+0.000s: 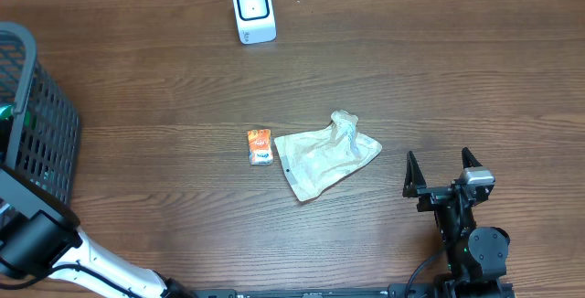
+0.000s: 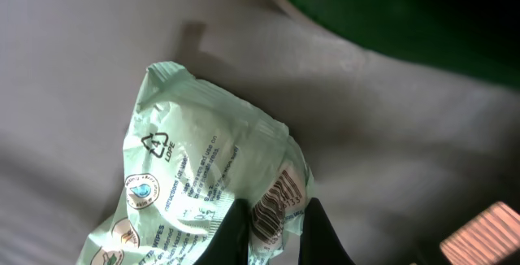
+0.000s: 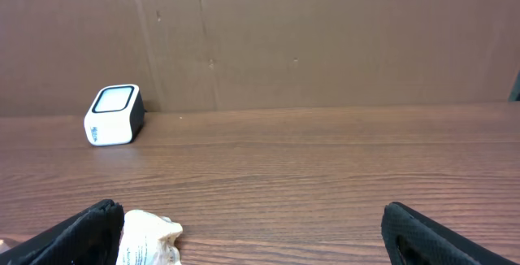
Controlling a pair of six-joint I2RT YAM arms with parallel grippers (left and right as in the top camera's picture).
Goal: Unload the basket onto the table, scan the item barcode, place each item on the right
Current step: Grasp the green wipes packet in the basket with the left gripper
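1. The left gripper point(image 2: 272, 220) is closed on the lower edge of a pale green pack point(image 2: 203, 175), its fingers pinching the film right beside the barcode point(image 2: 276, 204).
2. Only the left wrist view shows the pack. It hangs over a grey surface, and the overhead view puts that arm at the far left by the basket point(image 1: 37, 106), so I judge the pack is in or over the basket.
3. The pack looks light and soft. The film is creased and probably slippery, so it is likely to sag or swing from an edge grip.
4. The fingers partly crowd the barcode. A hold on the seam further from it would show the code flatter.
5. The right gripper point(image 1: 443, 165) stands wide open and empty, well above the table.
6. The scanner point(image 1: 252, 10) sits at the far edge, well apart from the pack, with an orange packet point(image 1: 260, 145) and a crumpled bag point(image 1: 324, 156) at mid-table.
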